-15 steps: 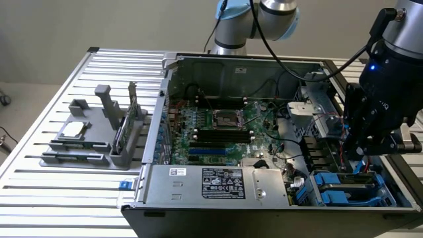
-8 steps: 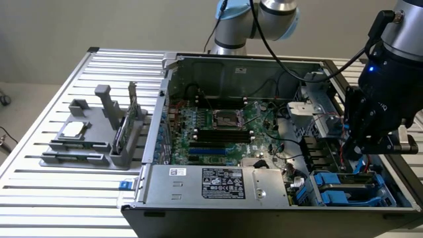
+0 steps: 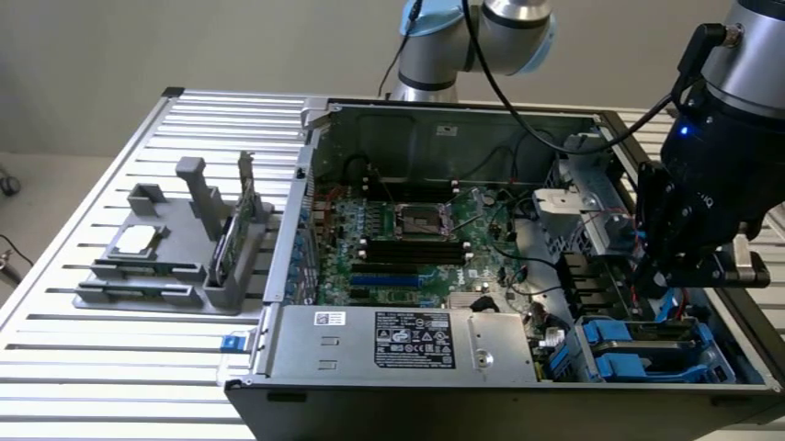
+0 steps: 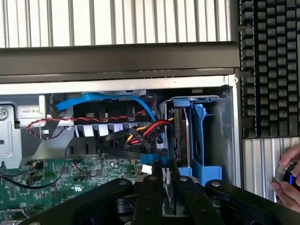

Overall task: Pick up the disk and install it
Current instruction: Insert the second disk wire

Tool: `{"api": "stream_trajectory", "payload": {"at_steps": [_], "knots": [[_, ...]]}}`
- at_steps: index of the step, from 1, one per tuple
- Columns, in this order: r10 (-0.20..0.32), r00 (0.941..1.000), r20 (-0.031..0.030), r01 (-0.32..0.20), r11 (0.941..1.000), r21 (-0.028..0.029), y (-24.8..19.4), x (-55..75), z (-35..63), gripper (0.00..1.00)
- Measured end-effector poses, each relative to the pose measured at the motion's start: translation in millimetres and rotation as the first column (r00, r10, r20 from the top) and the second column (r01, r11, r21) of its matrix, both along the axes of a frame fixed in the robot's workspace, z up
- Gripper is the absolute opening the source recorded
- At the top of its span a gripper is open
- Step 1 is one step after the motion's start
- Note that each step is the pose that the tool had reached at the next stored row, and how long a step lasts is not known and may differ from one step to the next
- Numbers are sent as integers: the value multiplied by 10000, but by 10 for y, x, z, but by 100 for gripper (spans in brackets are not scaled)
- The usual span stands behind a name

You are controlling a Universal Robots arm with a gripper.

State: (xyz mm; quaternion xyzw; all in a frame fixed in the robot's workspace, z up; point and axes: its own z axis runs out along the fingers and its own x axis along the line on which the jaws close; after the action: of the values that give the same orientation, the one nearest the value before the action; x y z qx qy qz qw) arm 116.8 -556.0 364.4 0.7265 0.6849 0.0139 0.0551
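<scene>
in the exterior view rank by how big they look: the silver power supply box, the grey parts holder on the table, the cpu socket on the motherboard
1. Silver power supply box, though it sits nearest the camera, which may inflate it.
2. Grey parts holder, not far behind in apparent size.
3. CPU socket, clearly the smallest.

The disk (image 4: 165, 180), edged in blue, stands on edge in the drive bay, beside the end effector's (image 4: 164, 185) fingers.
</scene>
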Motion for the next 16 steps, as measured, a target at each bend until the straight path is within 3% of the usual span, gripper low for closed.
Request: {"api": "stream_trajectory", "payload": {"at_steps": [5,11,16], "knots": [[1,10000,0,-1,10000,5,-10,-4,-10,16],[0,10000,0,0,10000,26,-79,-4,-30,16],[15,10000,0,-15,10000,81,-148,-4,-66,16]]}}
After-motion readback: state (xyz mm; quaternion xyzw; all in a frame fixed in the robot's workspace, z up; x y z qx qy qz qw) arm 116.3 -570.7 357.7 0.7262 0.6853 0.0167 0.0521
